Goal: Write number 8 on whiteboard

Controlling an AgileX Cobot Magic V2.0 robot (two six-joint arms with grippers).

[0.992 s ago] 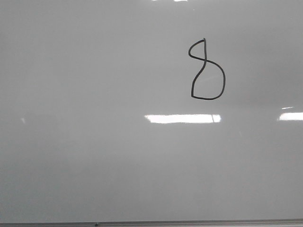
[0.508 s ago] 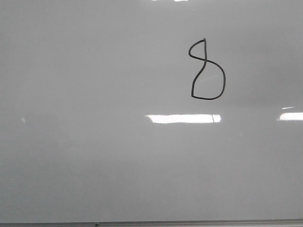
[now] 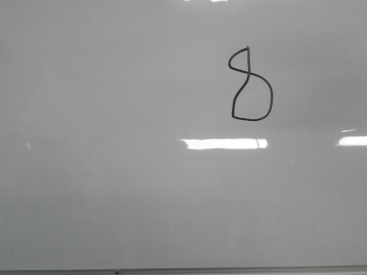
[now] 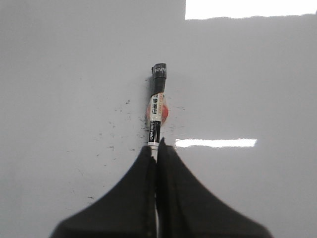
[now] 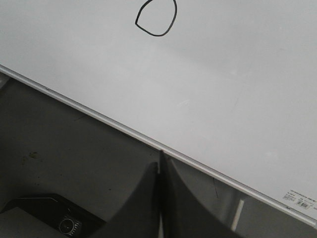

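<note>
The whiteboard (image 3: 114,172) fills the front view, glossy pale grey. The number 8 (image 3: 250,85) is drawn on it in thin black marker, upper right of middle, with a small upper loop and a larger flat-based lower loop. No gripper shows in the front view. In the left wrist view my left gripper (image 4: 157,151) is shut on a black-and-white marker (image 4: 156,111), which points at the board (image 4: 74,74). In the right wrist view my right gripper (image 5: 159,166) is shut and empty over the board's lower frame (image 5: 124,130); the 8's lower loop (image 5: 156,20) shows there.
Bright rectangular light reflections (image 3: 223,144) lie across the board. Small black ink specks (image 4: 111,136) and a red spot (image 4: 165,113) sit behind the marker. A thin grey edge (image 3: 183,269) bounds the board below. A dark surface (image 5: 59,158) lies under the frame.
</note>
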